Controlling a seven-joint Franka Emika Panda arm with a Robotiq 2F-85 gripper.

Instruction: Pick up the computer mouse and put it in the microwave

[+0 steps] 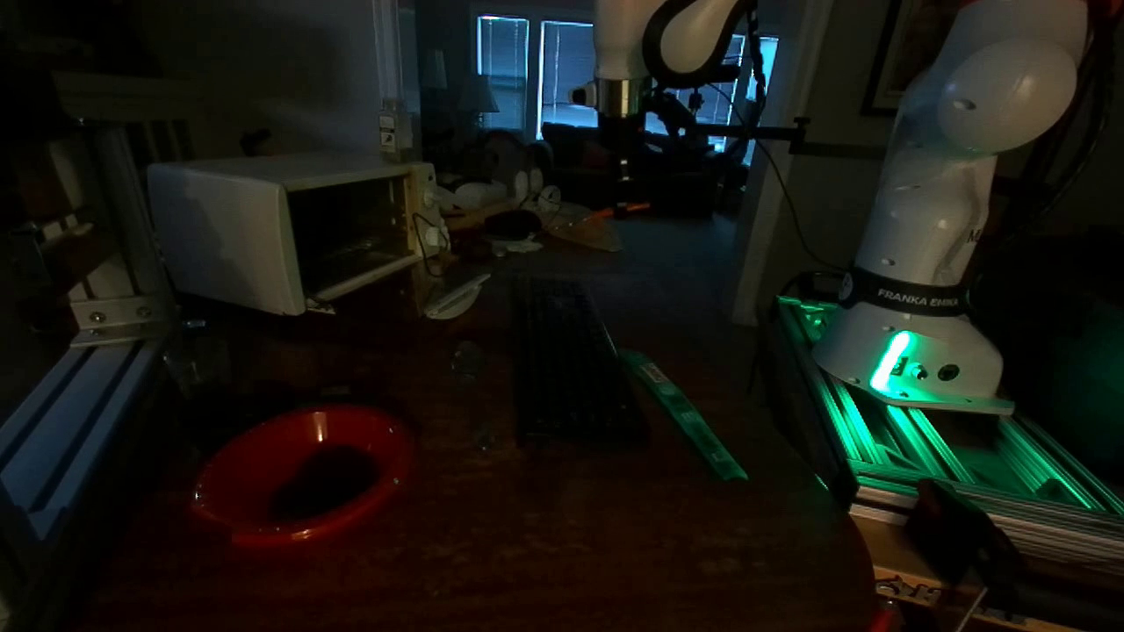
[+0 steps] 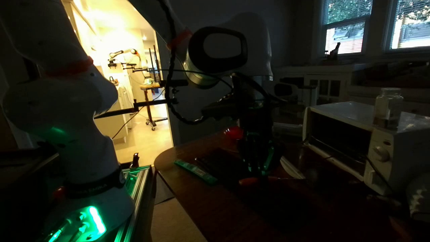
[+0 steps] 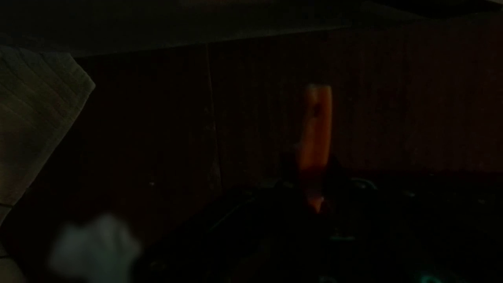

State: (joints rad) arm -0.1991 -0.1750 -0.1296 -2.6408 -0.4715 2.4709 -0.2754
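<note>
The microwave (image 1: 228, 228) is a white box with a dark front on the table; it also shows in an exterior view (image 2: 416, 141). No computer mouse can be made out in the dim frames. My gripper (image 2: 260, 173) is above the table, in front of the microwave and apart from it. It is shut on an orange-handled tool (image 2: 248, 182) with a thin shaft. The tool's orange handle also shows in an exterior view (image 1: 634, 208) and between the dark fingertips in the wrist view (image 3: 317, 129). The fingers themselves are very dark.
A red bowl (image 1: 263, 474), a black keyboard (image 1: 571, 369) and a green strip (image 1: 689, 417) lie on the table. A white curved piece (image 1: 457, 297) lies by the microwave. A glass jar (image 2: 388, 109) stands on top of the microwave.
</note>
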